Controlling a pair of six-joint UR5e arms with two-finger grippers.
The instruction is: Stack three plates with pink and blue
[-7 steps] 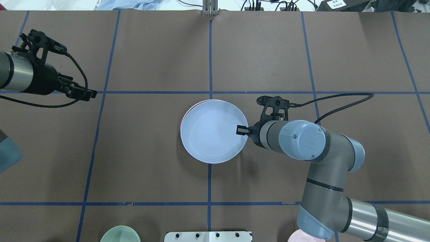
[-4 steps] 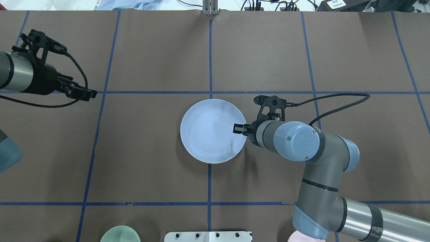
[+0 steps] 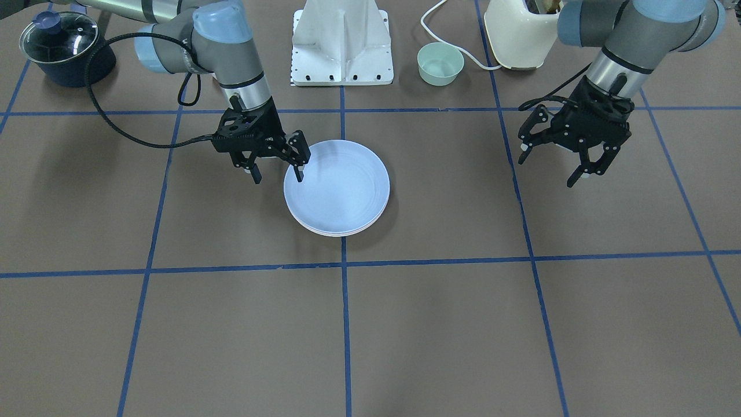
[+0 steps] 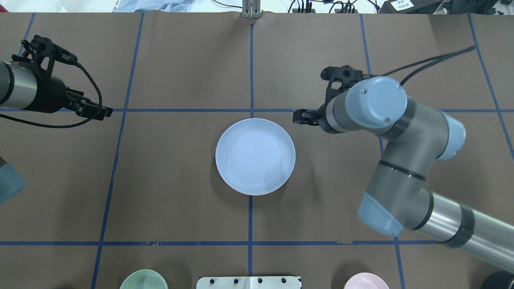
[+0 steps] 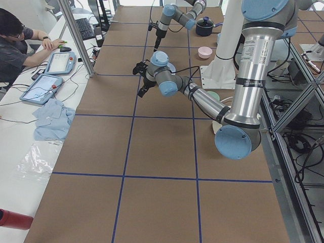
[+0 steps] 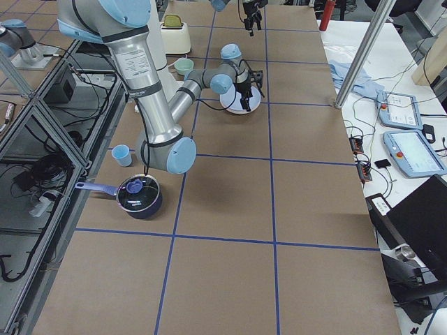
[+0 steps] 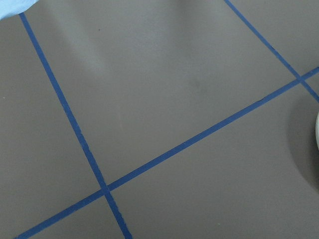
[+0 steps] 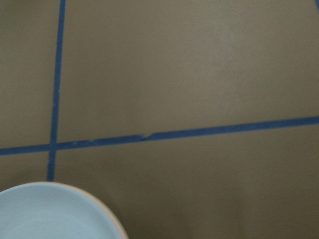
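Note:
A light blue plate (image 4: 255, 156) tops a plate stack at the table's middle; the edges of the plates under it show along the near side in the front view (image 3: 338, 231). A thin pinkish rim shows under the blue plate in the right wrist view (image 8: 117, 226). My right gripper (image 4: 299, 117) is open and empty, apart from the stack, by its far-right edge; in the front view (image 3: 278, 174) one finger hangs over the plate's rim. My left gripper (image 4: 105, 113) is open and empty, far off to the left, and also shows in the front view (image 3: 550, 168).
A green bowl (image 4: 143, 280) and a pink bowl (image 4: 366, 281) stand at the robot's edge beside the white base mount (image 4: 249, 282). A lidded dark pot (image 3: 59, 46) and a cream appliance (image 3: 521, 29) stand in the front view's top corners. A blue cup (image 4: 10, 184) is near the dark pot.
My right gripper let go of the blue plate, which settled square on the stack and hid the pink rim. The gripper rose and drew back toward the far right. The left arm barely moved.

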